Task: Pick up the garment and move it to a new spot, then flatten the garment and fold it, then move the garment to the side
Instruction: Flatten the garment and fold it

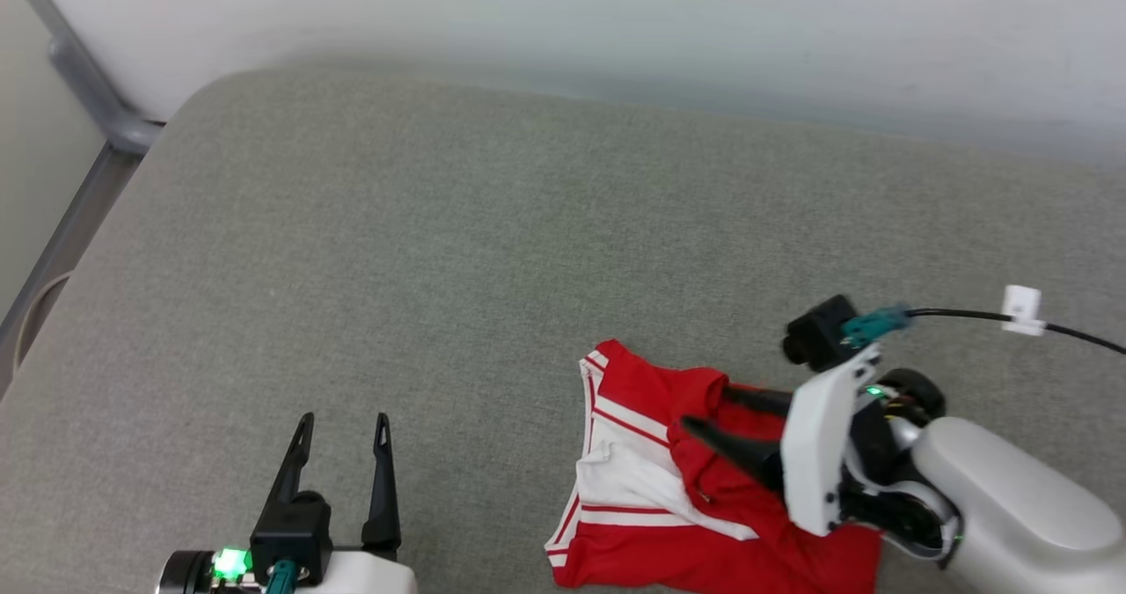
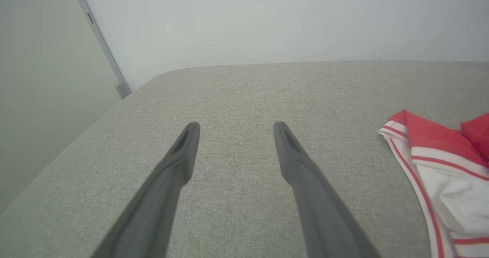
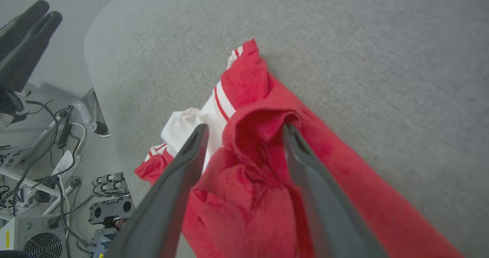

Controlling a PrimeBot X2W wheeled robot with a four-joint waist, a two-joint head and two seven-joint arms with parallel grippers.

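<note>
Far left: metal rail (image 1: 97, 101) against the wall, then the grey cushion (image 1: 440, 251), bare across most of its width.

Near left: left gripper (image 1: 343, 422), held well above the cushion. Fingers spread as wide as they look able to go, nothing between them but grey cloth in the wrist view (image 2: 237, 130). Well apart from the work.

Right of centre: jersey (image 1: 633, 480), red with white panel and striped trim. Lies crumpled in a heap on the near right part of the cushion and runs off the bottom of the head view. Not flat, not folded. Trim corner visible at the edge of the left wrist view (image 2: 439, 162).

Right: right gripper (image 1: 708, 407), pointed leftward into the heap. Jaws wide, straddling a raised ridge of red fabric (image 3: 248, 82) without pinching it, so nothing held. Cannot tell whether the fingertips press the cloth or only brush it.

Risks from here, as judgement:
- Closing on that ridge likely gathers several layers at once; a lift would then bring up a bundle rather than an edge, and flattening gets harder.
- Fingertip could catch in an armhole or fold and drag the heap on withdrawal.
- Heap sits near the cushion's edge in the right wrist view, with cables (image 3: 57, 143) on the floor beyond. A sideways tug could spill it over.
</note>
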